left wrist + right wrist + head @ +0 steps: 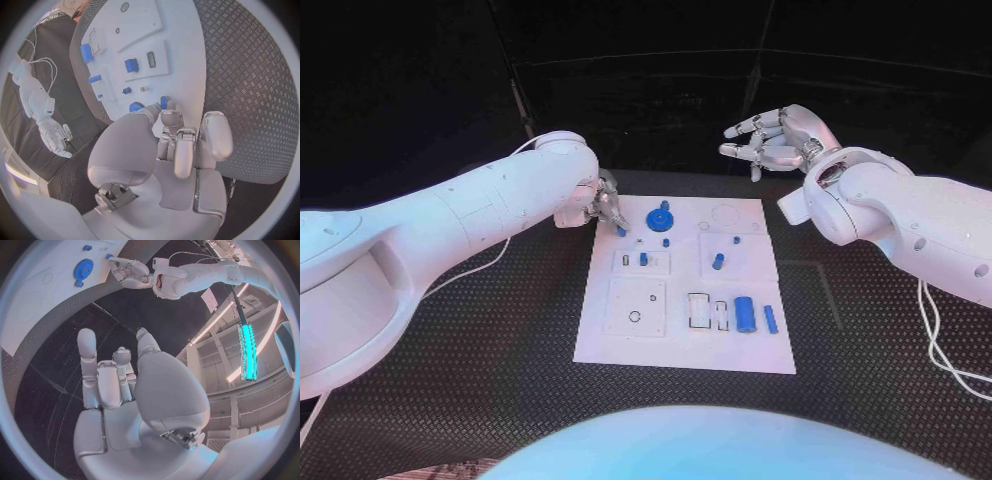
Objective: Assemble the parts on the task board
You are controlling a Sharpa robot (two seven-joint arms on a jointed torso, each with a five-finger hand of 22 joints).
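The task board (687,352) is looking like a smooth, matt white plate, possibly plastic. The small blue parts on it, among them a toothed gear (661,215) and a cylinder (746,313), are showing a smooth plastic look with a slight sheen. The table (877,350) is showing a black, rough surface with a raised tread pattern. The left hand (181,145) and right hand (776,135) are gleaming like satin silver metal or metallic plastic; the arms' white shells are looking glossy.

Blue parts (746,313) — scattered on white task board (678,350).
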